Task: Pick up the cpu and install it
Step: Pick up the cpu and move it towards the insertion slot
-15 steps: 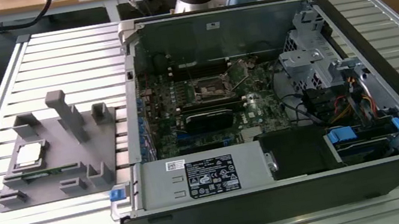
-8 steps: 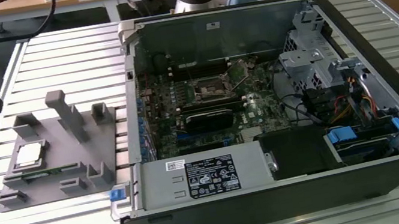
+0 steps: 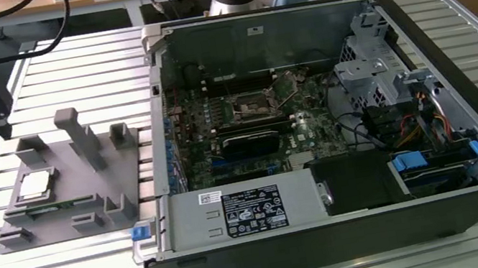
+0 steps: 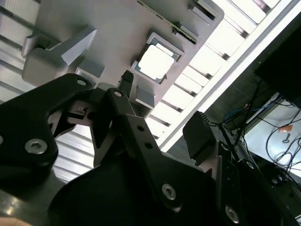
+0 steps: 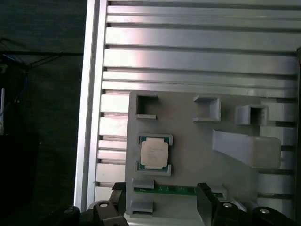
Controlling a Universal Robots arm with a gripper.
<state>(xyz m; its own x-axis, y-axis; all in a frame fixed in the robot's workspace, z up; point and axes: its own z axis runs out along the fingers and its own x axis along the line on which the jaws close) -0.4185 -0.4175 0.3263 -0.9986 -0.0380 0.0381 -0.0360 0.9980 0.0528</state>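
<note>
Wide-open and empty, the gripper [image 4: 162, 106] hangs over the grey tray [image 5: 188, 141]; ahead of its fingertips, in line with the gap between them, the cpu [image 5: 154, 154] lies flat in its pocket, untouched. Farther off stands the open computer case [image 3: 354, 238].

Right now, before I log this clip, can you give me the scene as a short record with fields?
gripper: open, holding nothing, hanging near the tray and clear of the cpu
cpu: lying flat, silver top up, in a square recess of the gray tray
memory stick: green, in a slot of the tray beside the cpu
computer case: open, on the exterior view's right of the tray
socket: on the motherboard inside the case
progress: cpu not yet picked up
</note>
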